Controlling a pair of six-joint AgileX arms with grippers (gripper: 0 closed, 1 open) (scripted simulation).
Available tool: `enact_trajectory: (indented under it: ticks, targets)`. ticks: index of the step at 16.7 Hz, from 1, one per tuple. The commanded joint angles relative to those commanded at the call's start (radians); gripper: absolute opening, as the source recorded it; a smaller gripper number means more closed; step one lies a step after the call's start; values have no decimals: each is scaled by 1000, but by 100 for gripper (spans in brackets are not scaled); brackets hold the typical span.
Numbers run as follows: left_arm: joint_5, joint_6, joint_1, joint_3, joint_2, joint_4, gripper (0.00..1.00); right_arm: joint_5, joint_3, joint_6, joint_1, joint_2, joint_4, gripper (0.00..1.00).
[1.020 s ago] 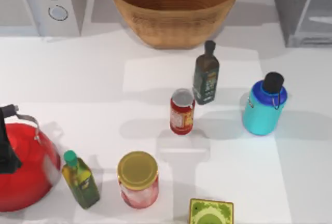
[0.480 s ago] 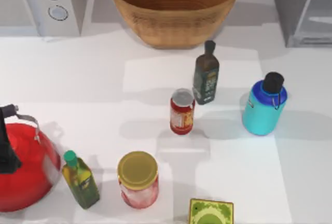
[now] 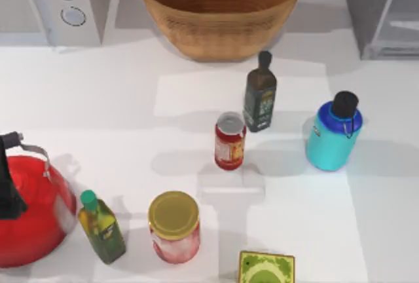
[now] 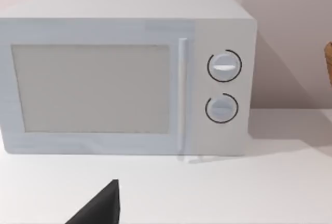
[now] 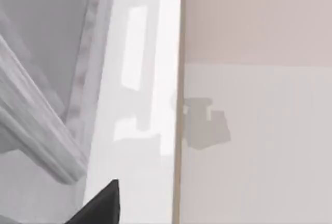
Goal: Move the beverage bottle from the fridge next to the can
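- While the teal bottle (image 3: 332, 137) stands on the table, right of the can (image 3: 230, 141) and apart, nothing holds it.
- Reaching in could knock over the dark green bottle (image 3: 260, 94) behind.
- Farther back is the fridge (image 3: 383, 9); I cannot tell either claw's state.

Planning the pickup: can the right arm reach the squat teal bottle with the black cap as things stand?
Probably yes. The squat teal bottle with the black cap stands upright on the table's right side, apart from the red can and the dark green bottle, with bare white table to its right.
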Motion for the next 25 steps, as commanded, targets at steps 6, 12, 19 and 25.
enact_trajectory:
  ticks: [6, 12, 19, 25]
  targets:
    - [0, 0, 0, 0, 0, 0, 100, 68, -11, 502, 304, -2, 424, 100]
    - [0, 0, 0, 0, 0, 0, 100, 95, -16, 668, 431, -8, 587, 100]
    - [0, 0, 0, 0, 0, 0, 100, 161, -50, 732, 473, -35, 638, 100]
    - [0, 0, 0, 0, 0, 0, 100, 422, -181, 951, 807, -75, 729, 100]
